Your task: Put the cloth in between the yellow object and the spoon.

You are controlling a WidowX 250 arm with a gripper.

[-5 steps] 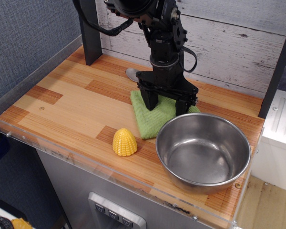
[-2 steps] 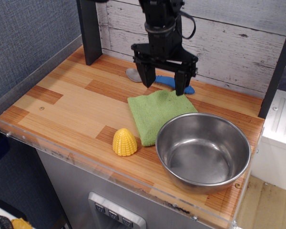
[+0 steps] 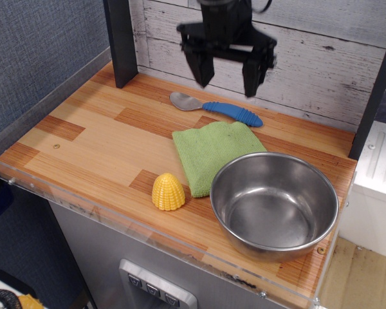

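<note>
The cloth (image 3: pixel 215 152) is showing a light green, finely textured weave. Just in front of the cloth, the yellow object (image 3: pixel 168 192) is displaying bright yellow rows of kernels. Behind the cloth, the spoon (image 3: pixel 213 108) is pairing a silver bowl with a ribbed blue handle. Right of the cloth, the steel bowl (image 3: pixel 274 204) is gleaming a plain grey-silver. Under the cloth, the table (image 3: pixel 90 141) is showing striped blocks of pale and orange-brown wood. Above the cloth, the gripper (image 3: pixel 226 76) is showing black.

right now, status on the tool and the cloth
Tool open, empty, raised above the spoon. Green cloth flat between spoon and yellow corn piece. Steel bowl at cloth's right edge.
</note>
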